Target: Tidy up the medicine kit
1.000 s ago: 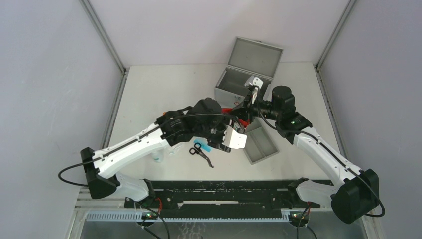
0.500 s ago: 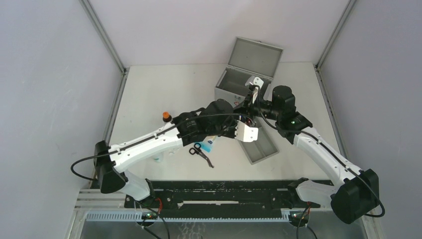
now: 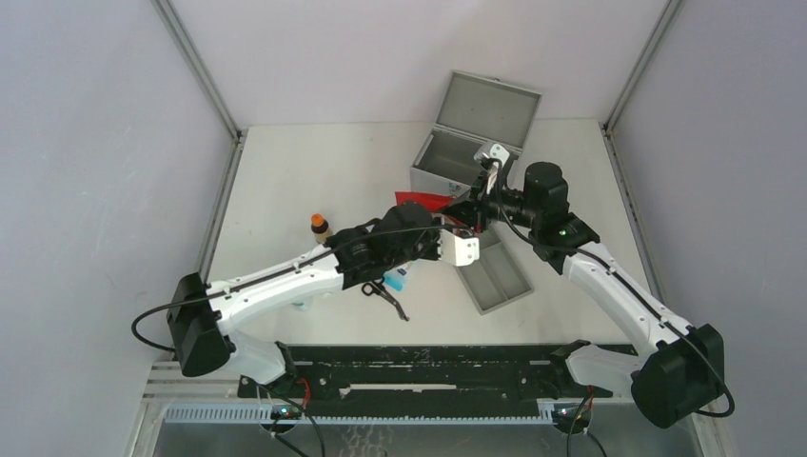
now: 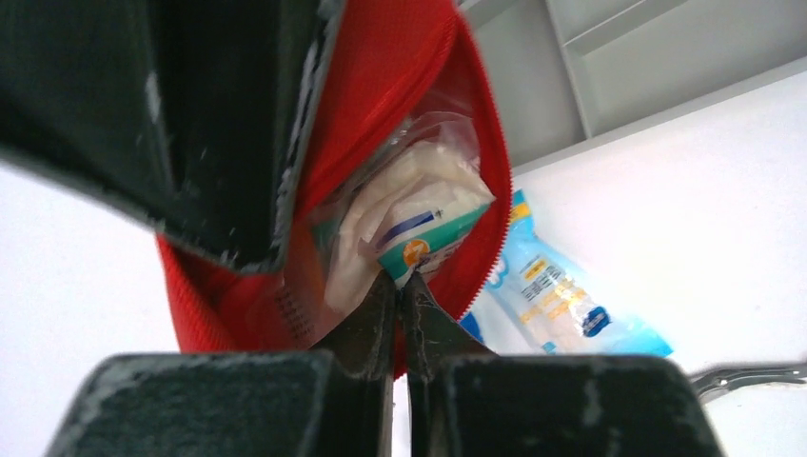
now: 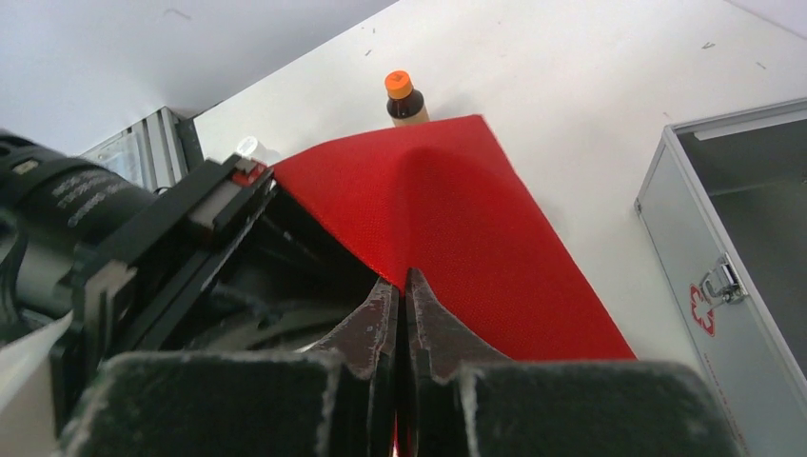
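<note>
Though it was gaping a second ago, the left gripper [image 4: 403, 286] is closing on a wrapped packet inside the red fabric pouch [image 4: 400, 57]; the right gripper [image 5: 401, 286] is clamping its flap beside the grey metal medicine kit [image 3: 440, 157], at the far edge of the desk [image 3: 314, 171].

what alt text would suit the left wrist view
The left end effector, pinched shut, sits at the mouth of an open red pouch stuffed with wrapped packets. Behind on the white table lie a blue packet and a grey tray.

Left arm [image 3: 285, 276] reaches further forward, uncovering the bottle [image 3: 320, 226]; left gripper [image 4: 403, 284] goes from open to closing on a packet inside the pouch [image 4: 400, 67].
</note>
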Robot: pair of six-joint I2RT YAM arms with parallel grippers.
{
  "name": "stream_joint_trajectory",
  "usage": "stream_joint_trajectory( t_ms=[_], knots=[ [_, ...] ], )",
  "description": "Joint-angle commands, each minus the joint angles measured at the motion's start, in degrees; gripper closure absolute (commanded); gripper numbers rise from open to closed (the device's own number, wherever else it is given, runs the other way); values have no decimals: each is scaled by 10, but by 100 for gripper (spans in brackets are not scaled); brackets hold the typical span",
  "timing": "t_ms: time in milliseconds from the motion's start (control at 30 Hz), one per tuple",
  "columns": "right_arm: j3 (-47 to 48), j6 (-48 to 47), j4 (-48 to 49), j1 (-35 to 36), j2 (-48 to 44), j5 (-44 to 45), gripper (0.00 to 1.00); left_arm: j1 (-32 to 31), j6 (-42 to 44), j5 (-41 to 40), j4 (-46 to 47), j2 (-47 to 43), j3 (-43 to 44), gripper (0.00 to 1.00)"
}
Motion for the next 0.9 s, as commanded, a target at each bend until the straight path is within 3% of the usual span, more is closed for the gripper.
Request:
stream_joint_trajectory(
  t_ms=[0, 600, 733, 867],
  knots=[
    [5, 20, 32, -2, -3, -20, 100, 33, 11, -41, 42, -38, -28, 95],
    [14, 37, 23, -12, 1, -37, 100, 53, 76, -72, 94, -21, -53, 92],
    [14, 32, 18, -17, 3, -11, 100, 53, 68, -11, 62, -57, -55, 83],
    [14, 31, 17, -16, 10, 6, 100, 52, 37, 96, -33, -88, -22, 66]
  ],
)
